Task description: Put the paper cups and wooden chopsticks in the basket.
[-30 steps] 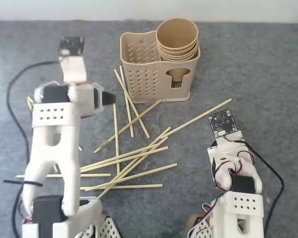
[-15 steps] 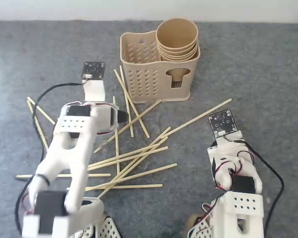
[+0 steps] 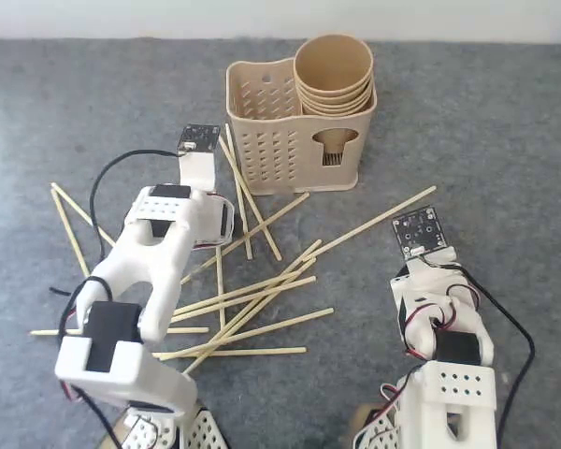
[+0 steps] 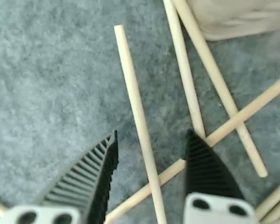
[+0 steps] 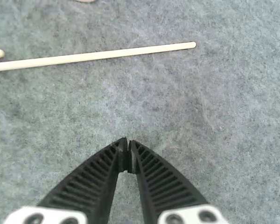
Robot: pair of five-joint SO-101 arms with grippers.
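Note:
A beige perforated basket stands at the back of the table, with a stack of paper cups in its right compartment. Several wooden chopsticks lie scattered on the grey mat in front of it. My left arm leans over the sticks just left of the basket. My left gripper is open, low over the mat, with one chopstick running between its fingers. My right gripper is shut on nothing above bare mat, with one chopstick lying beyond it. The right arm sits at the front right.
A corner of the basket stands close ahead of the left gripper, where other chopsticks cross each other. Two more sticks lie at the far left. The mat right of the basket is bare.
My left gripper has come almost straight down over the chopsticks beside the basket. The right arm has not moved.

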